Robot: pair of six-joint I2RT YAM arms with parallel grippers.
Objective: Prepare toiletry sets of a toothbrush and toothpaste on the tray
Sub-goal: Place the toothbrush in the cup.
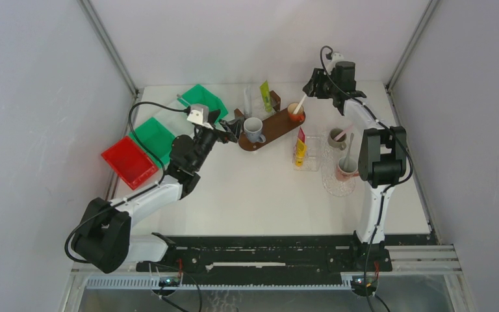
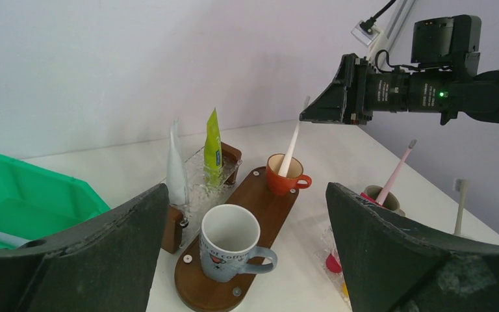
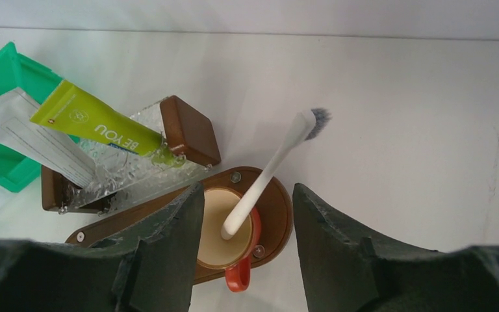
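Placement of the long white toothbrush point(image 3: 266, 175) into the small orange cup point(image 2: 284, 181) on the oval wooden tray point(image 2: 245, 198) looks done. It leans there free, with the right claw point(image 3: 247, 195) released above it. The left claw point(image 2: 246, 190) hangs wide open and empty near the grey mug point(image 2: 229, 244), which has no brush. The next move calls for fetching another toothbrush. Count: four cups, three toothbrushes, one green-yellow tube point(image 3: 97, 123), one red tube, one yellow tube — the brown-grey cup point(image 1: 336, 138) and pink cup point(image 1: 346, 169) stand off-tray on the tabletop point(image 1: 253, 195).

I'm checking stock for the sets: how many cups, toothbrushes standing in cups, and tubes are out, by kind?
Cups: 4 (grey mug, orange cup, brown-grey cup, pink cup)
Toothbrushes in cups: 3 (white toothbrush, pink toothbrush, pale toothbrush)
Tubes: 4 (green-yellow tube, white tube, red tube, yellow tube)
Total: 11
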